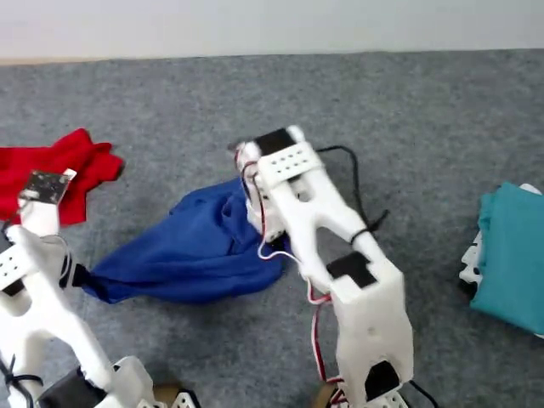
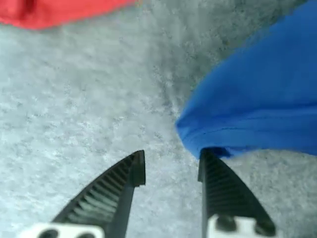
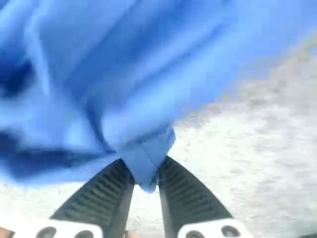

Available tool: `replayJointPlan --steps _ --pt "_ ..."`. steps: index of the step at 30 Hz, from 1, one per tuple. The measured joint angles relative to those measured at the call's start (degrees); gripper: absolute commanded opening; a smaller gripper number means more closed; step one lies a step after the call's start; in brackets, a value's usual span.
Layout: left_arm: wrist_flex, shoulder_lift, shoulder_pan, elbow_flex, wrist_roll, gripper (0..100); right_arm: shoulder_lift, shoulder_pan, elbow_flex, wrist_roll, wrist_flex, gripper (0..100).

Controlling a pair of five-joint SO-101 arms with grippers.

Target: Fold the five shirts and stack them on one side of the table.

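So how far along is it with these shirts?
Fairly early, it seems. A teal shirt lies folded off to one side, something white showing at its edge. The right gripper pinches a fold of the blue shirt; the left gripper is open at its corner. The red shirt lies crumpled, untouched.

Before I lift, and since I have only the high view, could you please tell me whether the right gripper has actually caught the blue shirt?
Observer: Yes. The right gripper is shut on a pinched fold of the blue shirt.
Operator: Thank you. Does the left one hold the other corner?
Observer: No. The left gripper is open, and the shirt's hem only lies over one fingertip.
Operator: What is between its fingers, then?
Observer: Bare grey table, with no cloth in the gap.
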Motion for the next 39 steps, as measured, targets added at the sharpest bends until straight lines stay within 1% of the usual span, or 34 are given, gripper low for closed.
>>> replayJointPlan --steps 4,8,14,18,21,25,29,32,34,36,39 --pt "3.6 0.0 0.3 -6.7 1.6 18 -10.5 4.0 0.0 4.9 0.0 1.0" --pt "8.5 0.0 3.3 -14.9 5.5 18 -18.7 8.8 0.0 9.3 0.0 1.0" --pt "14.8 0.0 11.9 -25.7 11.3 18 -29.1 15.7 0.0 17.1 0.0 1.0" --pt "17.7 0.0 17.8 -30.4 14.8 18 -37.0 21.0 0.0 27.3 0.0 1.0" --pt "18.5 0.0 22.0 -31.9 17.8 18 -41.8 24.6 -2.5 33.7 0.0 1.0" --pt "19.3 0.0 27.0 -32.1 21.6 18 -45.9 27.9 -8.5 39.5 -0.4 1.0" --pt "19.9 0.0 31.5 -32.1 25.7 18 -48.2 28.6 -12.9 42.9 -2.7 1.0" --pt "20.0 0.0 33.6 -32.1 27.9 18 -48.5 28.5 -14.5 43.4 -7.4 1.0" --pt "20.0 0.0 33.8 -32.1 28.7 18 -48.5 28.1 -14.5 43.5 -11.3 1.0" --pt "20.0 0.0 33.2 -32.1 28.9 18 -48.5 25.5 -14.5 43.7 -14.0 1.0" --pt "20.2 0.0 31.3 -32.1 29.0 18 -48.5 20.0 -14.5 45.9 -17.8 1.0"
